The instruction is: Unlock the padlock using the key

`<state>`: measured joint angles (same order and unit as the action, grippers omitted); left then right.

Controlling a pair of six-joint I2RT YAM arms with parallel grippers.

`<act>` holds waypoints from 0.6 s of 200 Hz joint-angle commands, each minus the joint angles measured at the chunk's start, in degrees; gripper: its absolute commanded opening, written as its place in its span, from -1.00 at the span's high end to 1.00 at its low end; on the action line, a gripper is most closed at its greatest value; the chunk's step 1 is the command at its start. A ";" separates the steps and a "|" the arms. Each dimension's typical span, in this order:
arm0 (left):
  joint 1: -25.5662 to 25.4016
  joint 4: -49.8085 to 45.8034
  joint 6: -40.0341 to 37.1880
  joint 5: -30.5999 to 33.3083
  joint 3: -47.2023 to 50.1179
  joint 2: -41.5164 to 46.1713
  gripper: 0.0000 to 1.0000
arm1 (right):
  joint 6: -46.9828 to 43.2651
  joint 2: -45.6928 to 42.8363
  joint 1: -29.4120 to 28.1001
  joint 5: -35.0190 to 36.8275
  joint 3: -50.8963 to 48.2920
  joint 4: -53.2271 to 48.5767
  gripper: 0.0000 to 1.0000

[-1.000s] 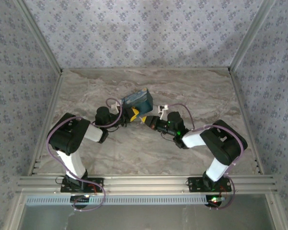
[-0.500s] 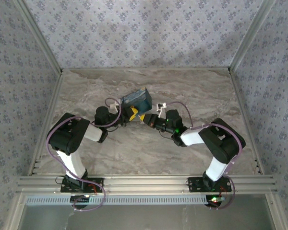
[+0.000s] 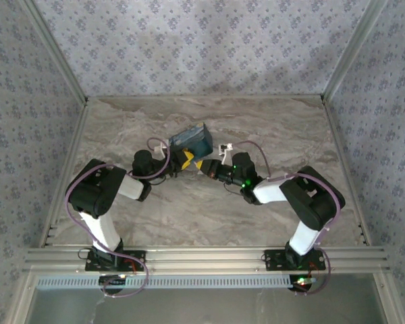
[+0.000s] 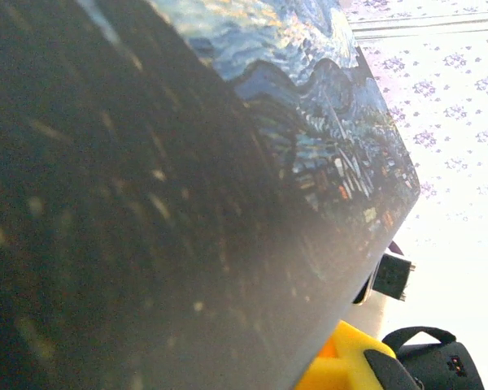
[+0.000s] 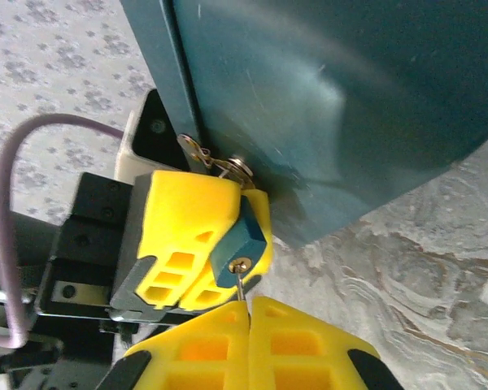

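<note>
Padlock [image 5: 228, 248], blocky teal, pinched in left gripper [image 5: 226, 231] jaws; right gripper [image 5: 248, 307] jaws pinch slim metal key [image 5: 241, 286].

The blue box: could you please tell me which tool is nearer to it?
Left: the left tool grips the padlock right beside the blue box; the right tool stands farther off, behind the key.

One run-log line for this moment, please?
left tool: shut on small teal metal padlock | right tool: shut on thin silver key, tip at keyhole | padlock at dark blue box's latch
</note>
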<state>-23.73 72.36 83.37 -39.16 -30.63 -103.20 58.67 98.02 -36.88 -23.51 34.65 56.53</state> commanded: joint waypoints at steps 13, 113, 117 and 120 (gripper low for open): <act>-0.95 7.28 0.80 -4.35 0.26 0.20 1.00 | 13.53 7.03 2.43 -2.97 1.76 17.65 1.00; -0.97 7.28 1.35 -5.44 0.30 0.45 1.00 | -10.11 0.66 -1.19 2.58 2.86 -3.93 1.00; -0.96 7.32 1.35 -5.41 0.38 0.45 1.00 | -10.30 0.52 -1.14 2.58 2.96 -4.04 1.00; -0.97 7.35 1.35 -5.48 0.35 0.45 1.00 | -10.47 0.43 -1.10 2.46 2.96 -4.06 1.00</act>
<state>-23.14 73.54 84.36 -38.30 -30.04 -103.31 55.27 100.25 -37.30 -23.97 35.81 57.98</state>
